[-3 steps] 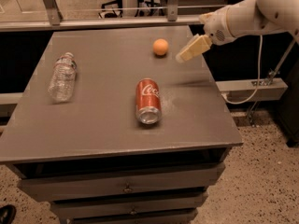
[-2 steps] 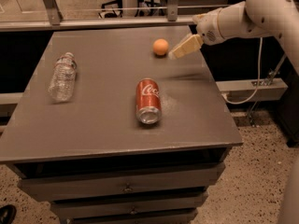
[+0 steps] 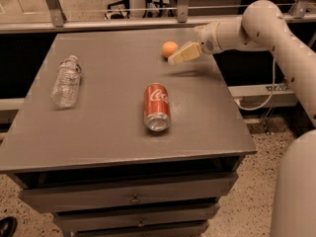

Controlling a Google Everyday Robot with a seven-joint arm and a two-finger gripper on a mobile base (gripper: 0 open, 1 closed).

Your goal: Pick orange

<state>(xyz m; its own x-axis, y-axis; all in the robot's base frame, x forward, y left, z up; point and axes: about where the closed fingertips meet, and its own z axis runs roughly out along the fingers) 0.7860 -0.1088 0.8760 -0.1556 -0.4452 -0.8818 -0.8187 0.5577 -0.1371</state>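
Note:
The orange [image 3: 169,49] is a small round orange fruit resting on the grey table top [image 3: 113,117] near its far right side. My gripper [image 3: 178,56], with cream-coloured fingers, hangs just right of the orange and slightly nearer the camera, close to it. It reaches in from the white arm [image 3: 256,26] at the upper right. The gripper holds nothing that I can see.
A red Coca-Cola can [image 3: 157,106] lies on its side in the middle of the table. A clear plastic water bottle [image 3: 66,80] lies on its side at the left. Drawers [image 3: 133,196] sit below the table top. A railing runs behind the table.
The gripper has moved left and a little lower, closing in on the orange from its right. The orange, can and bottle have not moved.

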